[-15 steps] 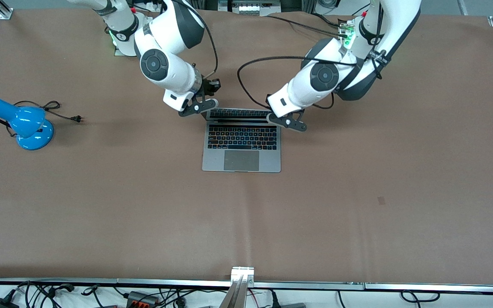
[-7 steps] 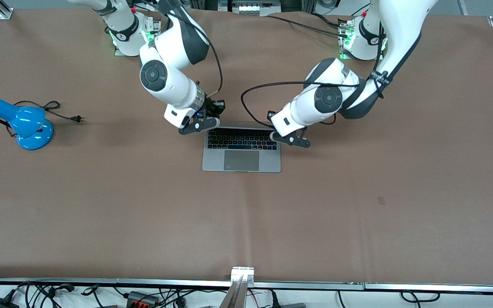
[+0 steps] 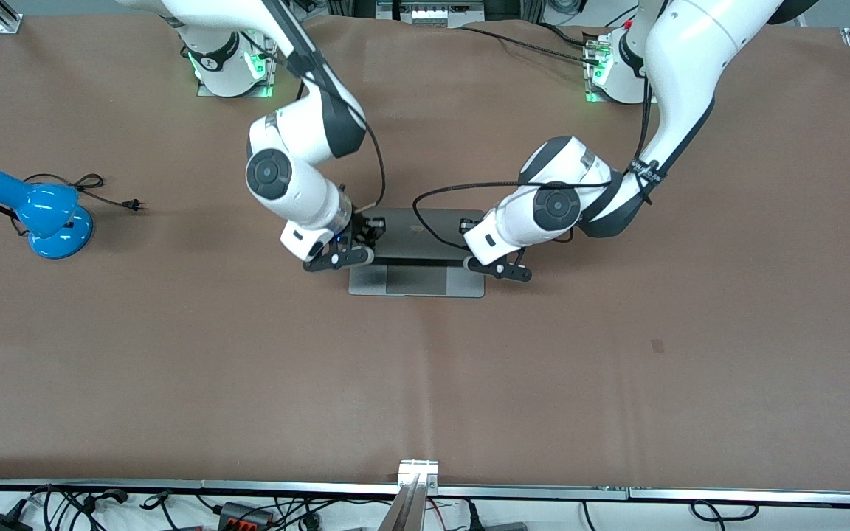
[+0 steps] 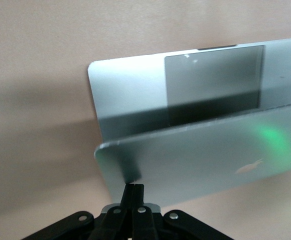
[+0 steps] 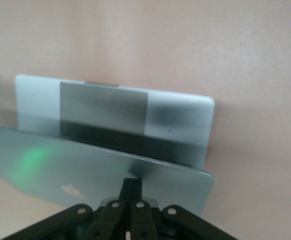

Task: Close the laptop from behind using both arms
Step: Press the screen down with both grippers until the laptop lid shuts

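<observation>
You are pressing the laptop (image 3: 425,234) lid down mid-frame, left tool (image 3: 499,268) and right tool (image 3: 339,258) pinched empty; next, lower evenly.

High front camera faced toward the robots' bases, wrist cameras held close above the laptop (image 3: 416,251) lid, shared by all views

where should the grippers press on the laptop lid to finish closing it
On the lid's outer face near its free edge, one gripper toward each corner, coming from the hinge side. The lid is tilted low over the base, only the trackpad strip uncovered, so a downward push far from the hinge probably levers best. The left gripper and right gripper, fingers shut, already press there with their tips.
</observation>
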You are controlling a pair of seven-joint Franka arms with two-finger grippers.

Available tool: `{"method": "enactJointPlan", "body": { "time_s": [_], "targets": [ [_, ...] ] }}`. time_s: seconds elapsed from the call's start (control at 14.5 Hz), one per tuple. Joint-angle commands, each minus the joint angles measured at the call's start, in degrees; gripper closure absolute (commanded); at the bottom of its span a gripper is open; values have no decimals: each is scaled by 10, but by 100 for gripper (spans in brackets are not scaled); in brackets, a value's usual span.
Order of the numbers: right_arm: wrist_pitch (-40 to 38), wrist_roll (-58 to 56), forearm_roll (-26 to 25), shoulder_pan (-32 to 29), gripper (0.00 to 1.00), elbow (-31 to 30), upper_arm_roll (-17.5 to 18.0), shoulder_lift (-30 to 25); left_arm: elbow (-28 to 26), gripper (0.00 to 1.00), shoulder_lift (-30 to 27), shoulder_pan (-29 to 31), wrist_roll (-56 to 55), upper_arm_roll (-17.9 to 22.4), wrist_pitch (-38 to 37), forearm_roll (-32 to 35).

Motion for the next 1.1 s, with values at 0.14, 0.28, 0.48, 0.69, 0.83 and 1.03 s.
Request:
{"method": "enactJointPlan", "body": {
  "time_s": [0.14, 0.28, 0.48, 0.69, 0.83, 1.03],
  "targets": [
    [-2, 4, -10, -6, 100, 68, -7, 89, 81, 100, 71, -41, -13, 32, -9, 42],
    [-2, 4, -10, -6, 100, 72, -7, 103, 87, 100, 80, -59, -14, 47, -9, 42],
    [-2, 1, -11, -6, 100, 75, -7, 122, 89, 100, 91, -107, -16, 92, 6, 40],
    [-2, 0, -16, -6, 100, 75, -7, 125, 98, 100, 99, -123, -12, 113, 13, 43],
    [-2, 2, -25, -6, 100, 75, -7, 125, 105, 100, 100, -130, -13, 116, 13, 43],
    [-2, 1, -26, -6, 100, 75, -7, 125, 108, 100, 92, -130, -14, 119, 6, 43]
  ]
}}
